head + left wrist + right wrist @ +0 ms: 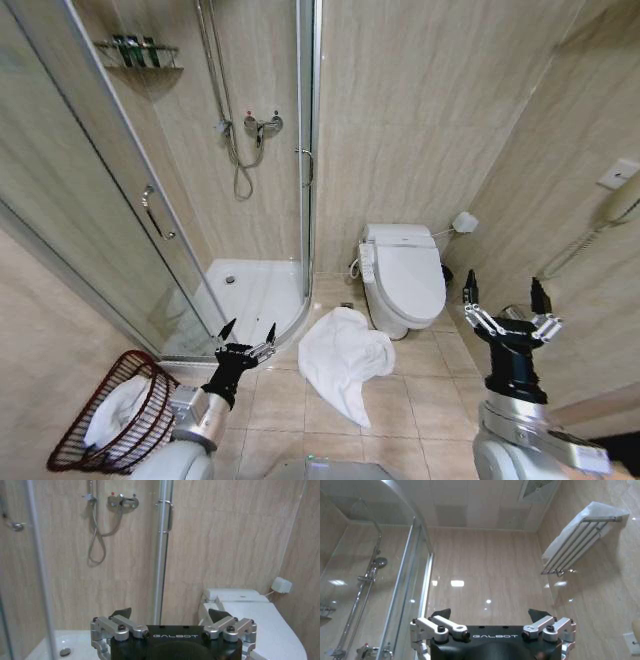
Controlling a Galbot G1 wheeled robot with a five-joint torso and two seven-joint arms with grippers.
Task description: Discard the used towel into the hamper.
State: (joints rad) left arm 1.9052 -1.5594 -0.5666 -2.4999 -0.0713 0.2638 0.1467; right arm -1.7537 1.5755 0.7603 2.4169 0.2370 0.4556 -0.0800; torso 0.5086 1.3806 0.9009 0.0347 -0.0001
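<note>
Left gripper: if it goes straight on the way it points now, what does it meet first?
Probably the shower enclosure's chrome post: the open left gripper points about at it, nothing nearer, though depth is unclear.

You get a bright, even, warm light across the room from overhead, with only soft shadows. The towel [346, 364] on the floor [420, 400] throws a faint shadow at its edges. In the right wrist view, ceiling lamps glare back as white spots off the glossy wall tiles [485, 581] and the shower glass [350, 588]. The head view bends straight lines at its edges: the shower door [110, 200] frame leans strongly. The left wrist view is slightly soft and grainy.
</note>
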